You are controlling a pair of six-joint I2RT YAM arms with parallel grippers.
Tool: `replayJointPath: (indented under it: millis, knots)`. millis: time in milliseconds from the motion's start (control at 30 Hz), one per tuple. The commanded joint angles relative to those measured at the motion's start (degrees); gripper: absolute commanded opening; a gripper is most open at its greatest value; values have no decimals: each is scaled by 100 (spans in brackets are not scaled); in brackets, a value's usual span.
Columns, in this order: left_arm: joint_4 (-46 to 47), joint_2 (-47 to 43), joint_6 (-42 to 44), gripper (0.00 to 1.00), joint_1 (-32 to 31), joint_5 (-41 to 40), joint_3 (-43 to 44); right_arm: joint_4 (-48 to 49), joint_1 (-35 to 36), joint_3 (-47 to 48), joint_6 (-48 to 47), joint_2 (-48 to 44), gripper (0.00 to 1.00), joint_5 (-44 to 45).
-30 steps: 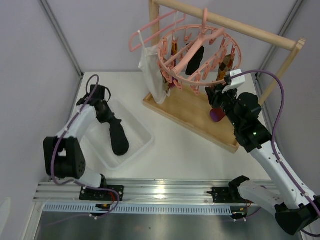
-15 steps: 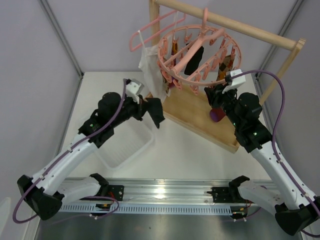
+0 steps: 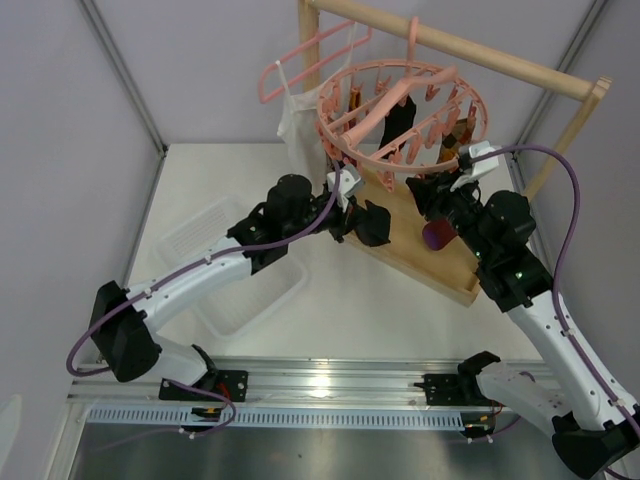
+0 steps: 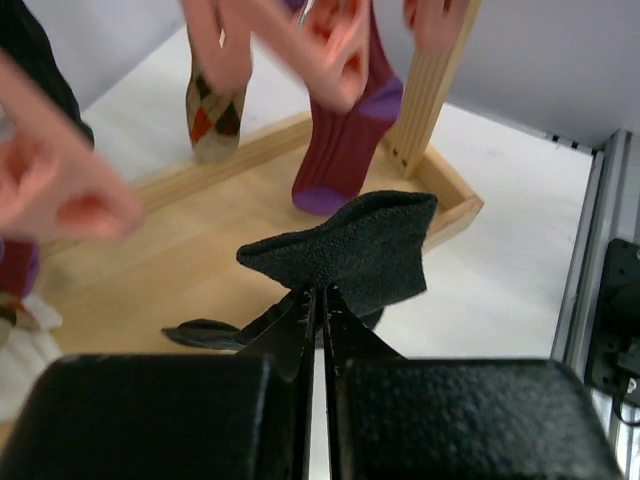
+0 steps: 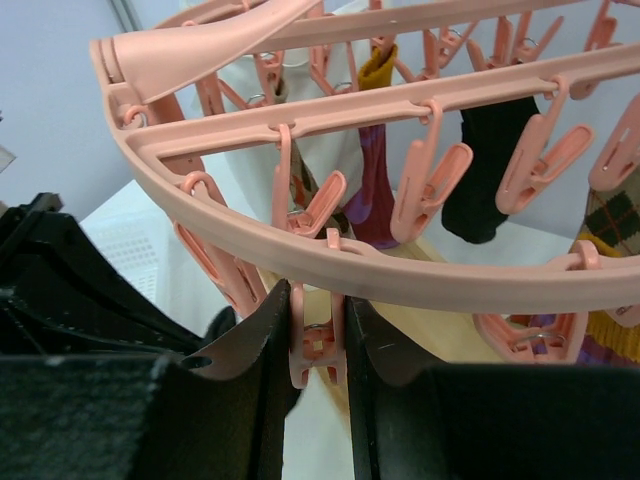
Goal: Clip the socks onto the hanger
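Observation:
The round pink hanger (image 3: 343, 139) hangs from a wooden rail, with several socks clipped on it. My left gripper (image 3: 353, 216) is shut on a black sock (image 3: 374, 223) and holds it above the wooden base, just below the hanger's near rim. In the left wrist view the black sock (image 4: 352, 252) sticks out of the shut gripper (image 4: 318, 300), with a maroon-purple sock (image 4: 345, 150) and an argyle sock (image 4: 212, 110) hanging beyond. My right gripper (image 3: 441, 192) is shut on a pink clip (image 5: 318, 352) under the hanger's rim (image 5: 420, 270).
A white tray (image 3: 268, 297) sits on the table at the left. A wooden rack base (image 3: 440, 275) lies under the hanger, and its rail (image 3: 500, 62) runs above. A thin pink coat hanger (image 3: 300, 60) with a white camisole (image 3: 298, 125) hangs at the rail's left.
My left arm has swung right from the white tray, carrying the black sock to below the hanger. The right gripper stays on its clip; the hanger has tilted a little.

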Motion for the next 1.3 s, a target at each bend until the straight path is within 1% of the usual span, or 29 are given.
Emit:
replayJointPath:
  millis: [0, 100, 367, 1000, 1267]
  knots:
    - [741, 166, -58, 1, -118, 319, 439, -33, -22, 190, 137, -125, 1, -336]
    - [785, 368, -329, 1, -153, 328, 598, -6, -31, 190, 172, -143, 1, -424]
    - [715, 799, -602, 1, -188, 223, 1046, 3, -48, 216, 233, -143, 1, -582]
    - [996, 808, -901, 1, -206, 399, 1081, 47, -101, 119, 251, -90, 1, -679]
    - [1181, 773, -1182, 1, -206, 504, 1090, 46, -101, 67, 251, -81, 2, -671]
